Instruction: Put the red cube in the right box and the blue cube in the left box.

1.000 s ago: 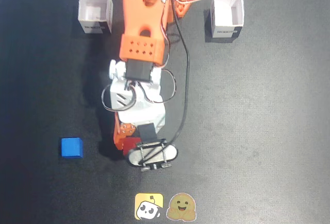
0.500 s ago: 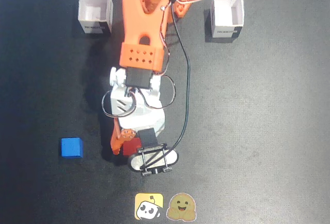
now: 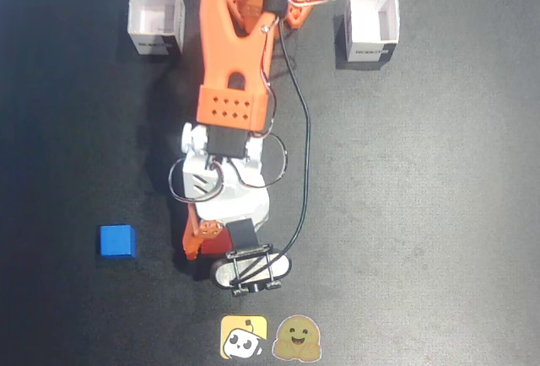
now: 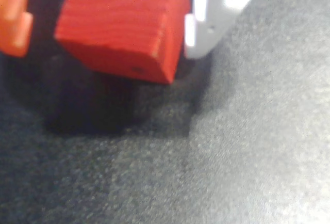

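The red cube (image 4: 116,25) fills the top of the wrist view between my gripper's (image 4: 105,53) two fingers. The white finger (image 4: 206,22) is against its right side. The orange finger (image 4: 14,20) stands at its left with a dark gap between them. A dark shadow lies on the mat under the cube. In the fixed view the gripper (image 3: 202,248) is low over the mat at the bottom centre, and only a sliver of the red cube (image 3: 212,244) shows. The blue cube (image 3: 117,241) lies on the mat to the gripper's left, apart from it.
Two open white boxes stand at the back of the fixed view, one at the left (image 3: 156,18) and one at the right (image 3: 372,24), either side of the arm's base. Two stickers (image 3: 270,337) lie at the front edge. The mat is black.
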{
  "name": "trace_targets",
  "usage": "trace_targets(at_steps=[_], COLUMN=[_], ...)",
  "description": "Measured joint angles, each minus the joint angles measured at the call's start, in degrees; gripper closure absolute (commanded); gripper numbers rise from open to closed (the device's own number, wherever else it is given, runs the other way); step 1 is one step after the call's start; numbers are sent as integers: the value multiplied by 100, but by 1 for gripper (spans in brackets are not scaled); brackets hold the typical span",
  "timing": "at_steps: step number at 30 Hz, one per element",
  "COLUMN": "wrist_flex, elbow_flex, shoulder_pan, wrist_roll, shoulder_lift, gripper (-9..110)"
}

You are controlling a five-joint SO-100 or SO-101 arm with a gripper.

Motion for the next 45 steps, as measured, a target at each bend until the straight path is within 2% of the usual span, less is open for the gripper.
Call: trace_targets(at_steps=[13,29,45], wrist_flex=[-220,-264,1608], elbow_flex=[0,-18,-229], shoulder_pan=[9,53,422], wrist_roll=[-44,-70,-211], shoulder_lift=[-185,-229,756], gripper=[88,90,89])
